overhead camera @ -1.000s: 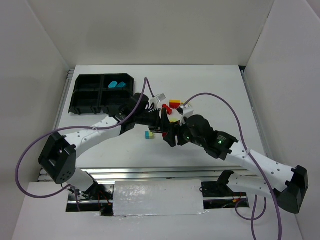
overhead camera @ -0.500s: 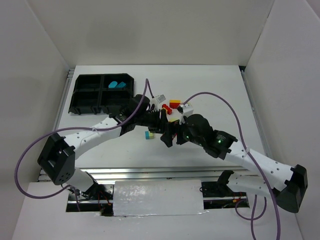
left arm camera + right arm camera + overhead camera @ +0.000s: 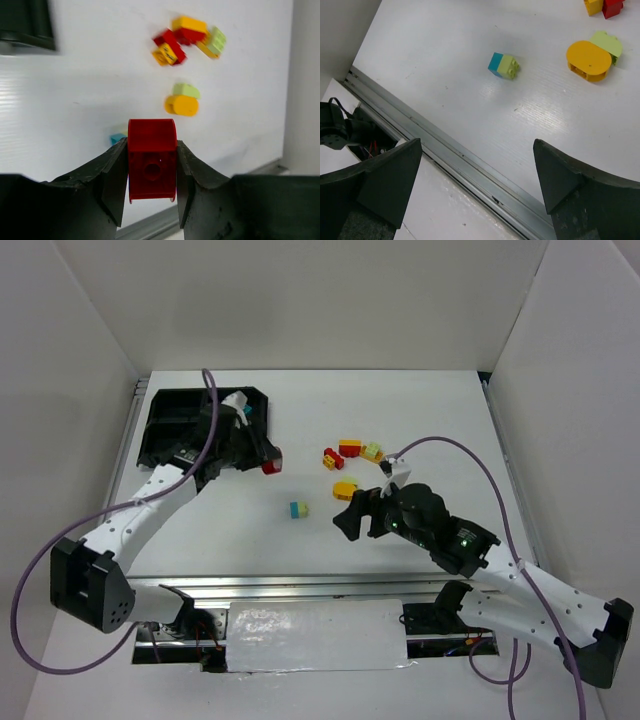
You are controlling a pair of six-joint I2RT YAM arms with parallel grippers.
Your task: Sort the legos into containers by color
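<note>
**Left pincer [image 3: 152, 172] grips a red brick [image 3: 152, 150] beside the tray [image 3: 165, 420]; right pincer [image 3: 476, 150] gapes empty**

Your left pincer is closed narrow on the red brick. It squeezes the brick's two flat sides, and the square end pokes out past the fingertips. From above, brick and pincer hang just beside the tray's near right corner. The left wrist covers that corner, so it is hard to tell whether the brick is over a compartment or just outside the rim. If you let go here, it may land on the table [image 3: 420, 410] or bounce off the rim.

The wrist and its purple cable [image 3: 206, 385] also hide most of the right-hand compartments. You may not see what colour already lies inside, and a drop into the wrong one would mix colours. The cable loops across the tray and could drag on its wall as you swing.

Your right pincer stands wide and holds nothing, over the table's near side. Near it lies a teal-and-lime brick [image 3: 503, 65]. Further off, a yellow rounded brick [image 3: 589, 60] touches a lime brick [image 3: 606, 44]. Wide jaws coming down on that touching pair could catch both or flick one away. The teal-and-lime brick carries two colours, so its compartment is a guess. Beyond these, a cluster of red, yellow and lime bricks [image 3: 350, 448] sits tightly packed, and reaching in could scatter it.
</note>
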